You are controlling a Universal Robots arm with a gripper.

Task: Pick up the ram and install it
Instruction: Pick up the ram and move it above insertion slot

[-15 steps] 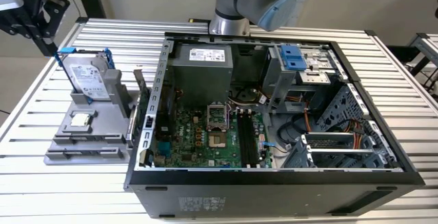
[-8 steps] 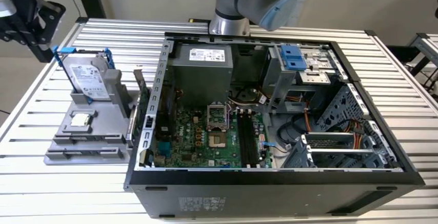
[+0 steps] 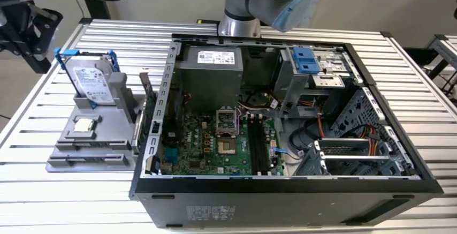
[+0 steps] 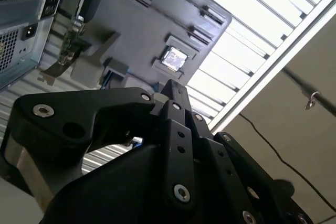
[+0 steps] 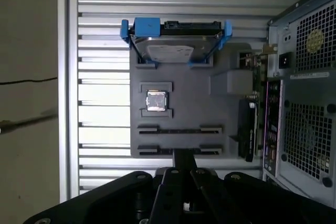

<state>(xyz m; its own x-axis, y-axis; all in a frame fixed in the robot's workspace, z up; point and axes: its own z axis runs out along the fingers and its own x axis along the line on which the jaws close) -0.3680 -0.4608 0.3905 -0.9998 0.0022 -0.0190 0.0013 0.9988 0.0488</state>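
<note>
My gripper hangs high above the grey parts holder, its black fingers pressed together and shut with nothing between them. In the first wrist view its tip lines up with the holder's two long narrow slots. The second wrist view shows the same fingers from the side, over the holder. The ram is in the holder's long narrow slots. On the motherboard inside the open case, the long black slots lie beside the processor socket.
The holder also carries a silver hard drive with blue rails, a small square chip and an upright expansion card. The open computer case stands right beside it. Ribbed aluminium table surrounds both.
</note>
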